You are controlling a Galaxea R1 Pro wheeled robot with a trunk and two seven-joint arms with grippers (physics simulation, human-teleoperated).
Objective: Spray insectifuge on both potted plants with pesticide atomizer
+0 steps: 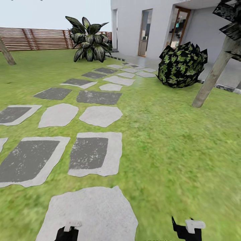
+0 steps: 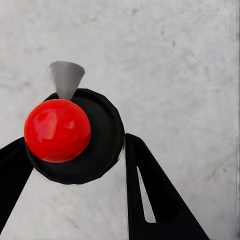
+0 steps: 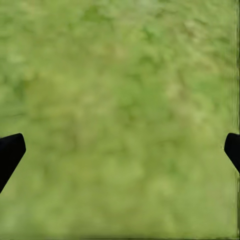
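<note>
The left hand (image 2: 75, 165) is gripping the pesticide atomizer (image 2: 75, 135) — its two dark fingers (image 2: 150, 195) are pressing against either side of the black bottle, whose round red top (image 2: 57, 130) and grey nozzle (image 2: 66, 77) are facing the wrist camera, with pale grey stone behind. In the head view that hand (image 1: 68, 231) is sitting at the near edge, over the nearest stepping stone (image 1: 90, 214). The right hand (image 1: 187, 229) is hanging over the grass (image 1: 174, 140) to the right, its fingers (image 3: 10, 152) spread wide apart with nothing between them (just blurred green turf). Stepping stones are leading away toward a white house (image 1: 150, 23); a broad-leaved plant (image 1: 88, 38), a dark bush (image 1: 182, 65) and a brown slatted fence (image 1: 36, 38) are standing far off.
</note>
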